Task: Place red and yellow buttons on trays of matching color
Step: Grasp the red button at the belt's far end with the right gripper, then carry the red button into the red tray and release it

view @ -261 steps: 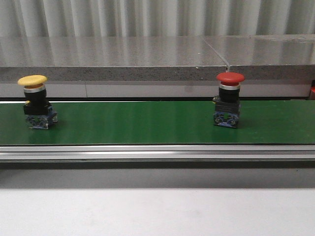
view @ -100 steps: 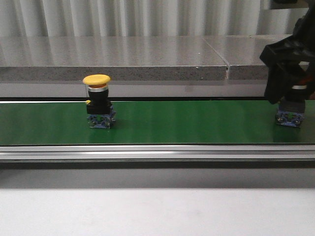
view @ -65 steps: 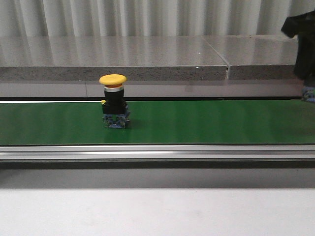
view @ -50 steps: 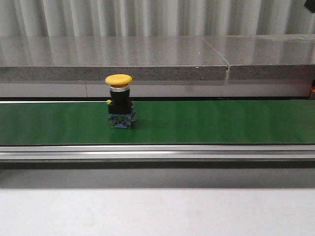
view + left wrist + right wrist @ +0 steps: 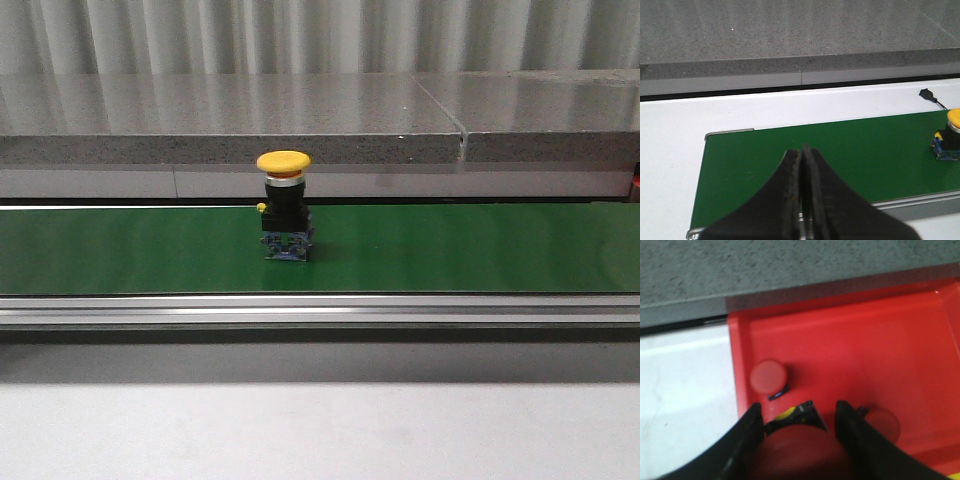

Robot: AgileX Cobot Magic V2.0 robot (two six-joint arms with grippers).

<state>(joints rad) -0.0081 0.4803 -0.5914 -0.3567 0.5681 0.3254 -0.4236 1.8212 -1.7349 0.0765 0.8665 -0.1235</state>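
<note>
We log the yellow button (image 5: 284,218) standing upright on the green belt (image 5: 450,250), a little left of the belt's middle in the front view. Nothing is touching it. Neither arm shows in that view.

Left wrist view: the left gripper (image 5: 802,170) has its fingers pressed together with nothing between them. It hangs over the near part of the belt, and the yellow button sits well apart from it, at the far edge of that picture. A bit of the yellow tray appears in the bottom right corner of the right wrist view.

Right wrist view: the right gripper (image 5: 799,426) is clamped on a red button (image 5: 802,452), whose red cap fills the space between the two dark fingers. It is held over the red tray (image 5: 880,345). Inside the tray we count one red button (image 5: 768,376) plainly, and a second red cap (image 5: 883,424) next to the gripper, blurred. Whether the held button touches the tray floor, we cannot tell.

Progress, as we judge it: the red side is well along. Buttons are already in the red tray, and the one in hand only needs to be let go there. The yellow side looks untouched. The yellow button is yet to be picked off the belt and carried to a yellow tray, a job most likely for the left arm.
</note>
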